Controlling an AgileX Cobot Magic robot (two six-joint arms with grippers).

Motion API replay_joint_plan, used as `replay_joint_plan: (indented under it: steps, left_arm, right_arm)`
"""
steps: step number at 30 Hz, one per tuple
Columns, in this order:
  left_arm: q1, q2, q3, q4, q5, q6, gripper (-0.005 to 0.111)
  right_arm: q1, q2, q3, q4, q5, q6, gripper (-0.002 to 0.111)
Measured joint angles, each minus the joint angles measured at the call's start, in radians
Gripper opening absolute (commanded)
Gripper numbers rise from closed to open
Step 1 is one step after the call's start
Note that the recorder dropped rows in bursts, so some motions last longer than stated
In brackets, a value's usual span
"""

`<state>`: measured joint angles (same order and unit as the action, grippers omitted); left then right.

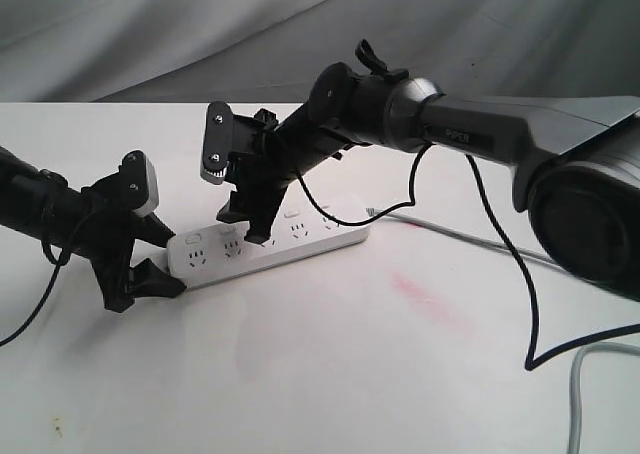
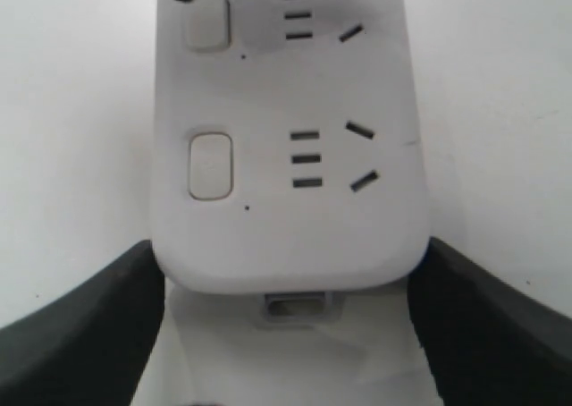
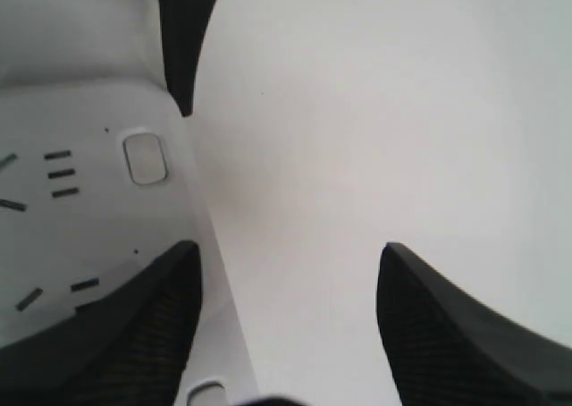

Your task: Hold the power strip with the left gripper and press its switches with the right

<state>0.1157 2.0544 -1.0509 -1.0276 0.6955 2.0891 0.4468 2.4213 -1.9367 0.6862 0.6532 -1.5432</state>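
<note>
- Power strip (image 1: 270, 242) lies flat on the white counter (image 1: 330, 374), left of centre and slanting away toward the right. Its near end sits in the left hand (image 1: 168, 264), whose fingers (image 2: 89, 330) are closed against the rounded end from both sides.
- Further right, the right hand (image 1: 245, 226) reaches down over the strip, fingers spread wide and holding nothing. One tip is at the second switch from the held end. I cannot tell whether it is pressing.
- Risk, as I judge it: the left hand grips only the corners of the end, so an off-centre push could swing or slide the strip free. The blunt tip could also land on the socket face beside the rocker.
- The left wrist view shows the first switch (image 2: 211, 165) bare and a dark tip at the next one, detail too small in the exterior view.
- The right wrist view shows how far that hand gapes.
- Only the exterior view shows the strip's full length.
</note>
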Motion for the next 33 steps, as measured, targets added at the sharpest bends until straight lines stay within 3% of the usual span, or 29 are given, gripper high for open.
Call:
replay_joint_plan:
  steps: [33]
  left_arm:
    - [0.0,0.0,0.0,0.0,0.0,0.0,0.06]
  right_arm:
    - [-0.002,0.027,0.0,0.041,-0.012,0.002,0.054]
